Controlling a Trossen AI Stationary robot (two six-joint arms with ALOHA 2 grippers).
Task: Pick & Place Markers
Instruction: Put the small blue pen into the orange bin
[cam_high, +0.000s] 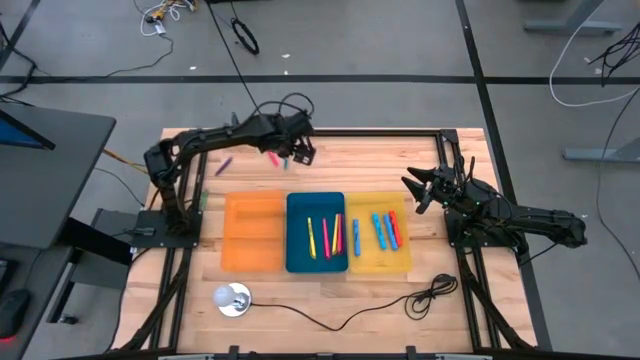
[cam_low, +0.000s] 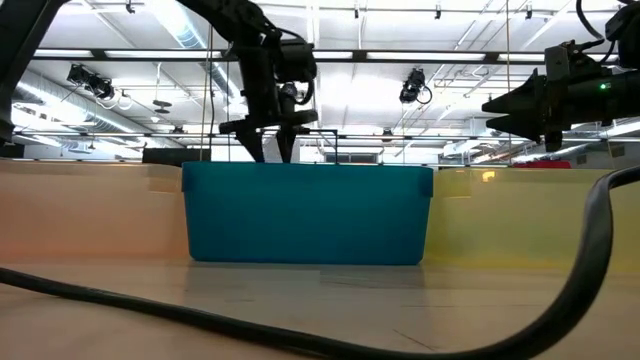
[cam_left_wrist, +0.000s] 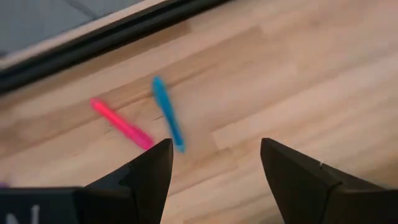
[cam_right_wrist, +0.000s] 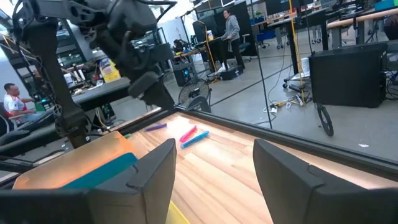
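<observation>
Clearly a pick is in hand; the left gripper (cam_left_wrist: 214, 168) hangs spread and empty above the loose pink marker (cam_left_wrist: 121, 124) and blue marker (cam_left_wrist: 168, 112) at the table's twelve o'clock; next, descend astride one; the right gripper (cam_high: 418, 190) waits parted at three o'clock.

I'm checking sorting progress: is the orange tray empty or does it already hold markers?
Empty. From above, the orange tray shows only bare dividers, while markers lie in the blue tray and the yellow tray.

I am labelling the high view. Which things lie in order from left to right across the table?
Purple marker → orange tray → blue tray → yellow tray → right pincer.
</observation>
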